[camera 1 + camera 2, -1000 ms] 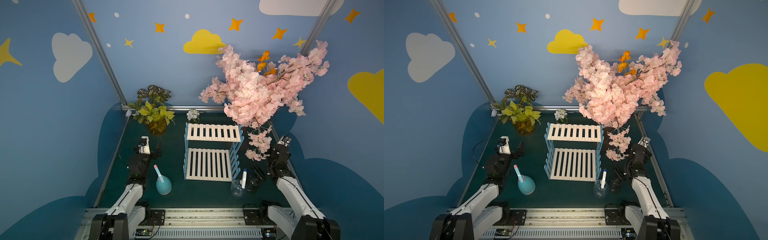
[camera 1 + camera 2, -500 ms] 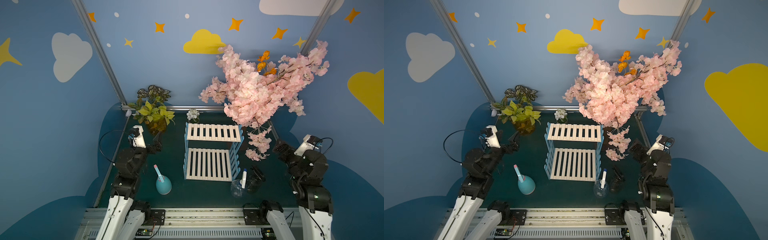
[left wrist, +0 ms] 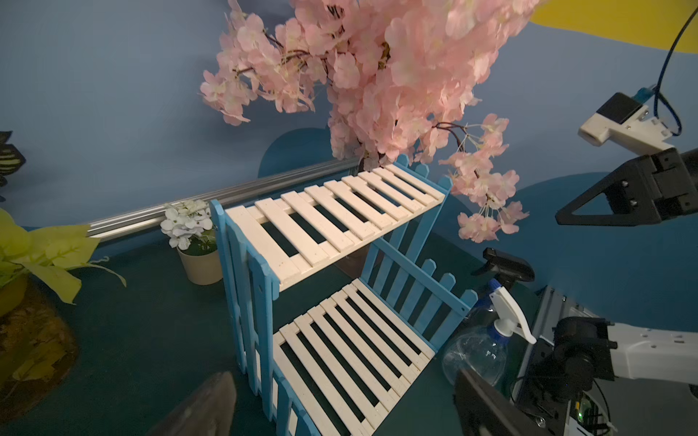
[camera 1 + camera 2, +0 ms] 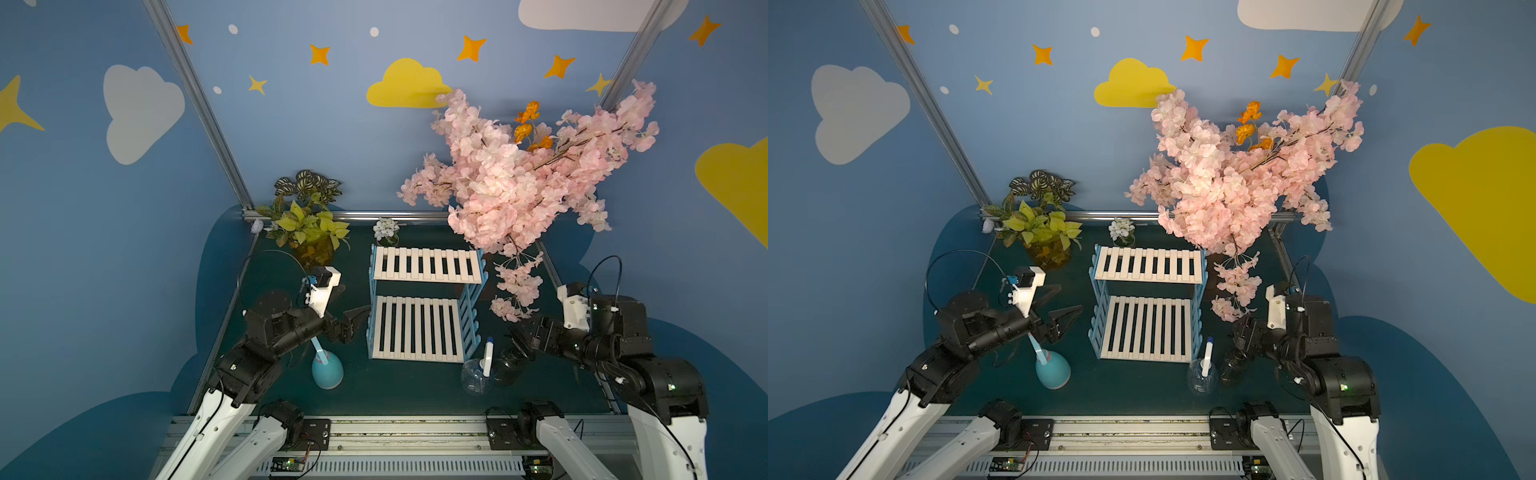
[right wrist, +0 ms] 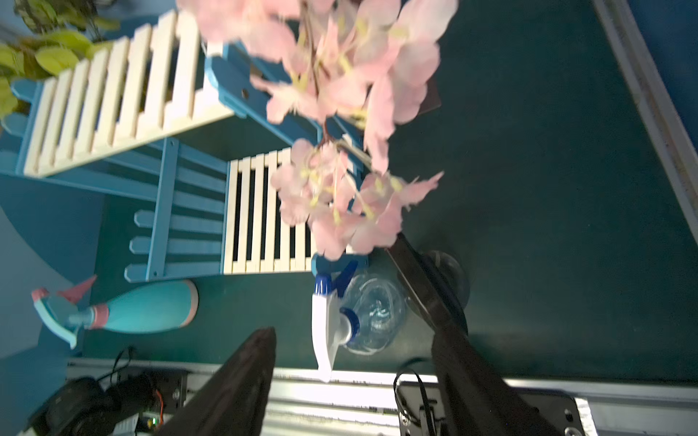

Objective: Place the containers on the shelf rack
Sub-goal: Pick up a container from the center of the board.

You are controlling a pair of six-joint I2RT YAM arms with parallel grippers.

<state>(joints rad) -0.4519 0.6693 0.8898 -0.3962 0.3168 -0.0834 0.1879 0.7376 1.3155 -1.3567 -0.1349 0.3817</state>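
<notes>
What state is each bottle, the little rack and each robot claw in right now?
Teal bottle: upright on the table, untouched.
Clear bottle: upright on the table beside the rack.
Dark bottle: upright on the table, next to the clear one.
Shelf rack: standing, both shelves empty.
Left claw: open, holding nothing.
Right claw: open, by the dark bottle, no grip visible.

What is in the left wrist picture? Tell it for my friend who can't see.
A two-tier shelf rack with white slats and blue picket sides stands mid-picture, both shelves bare. A clear spray bottle and a dark spray bottle stand on the green table beside it; pink blossoms hang above.
</notes>
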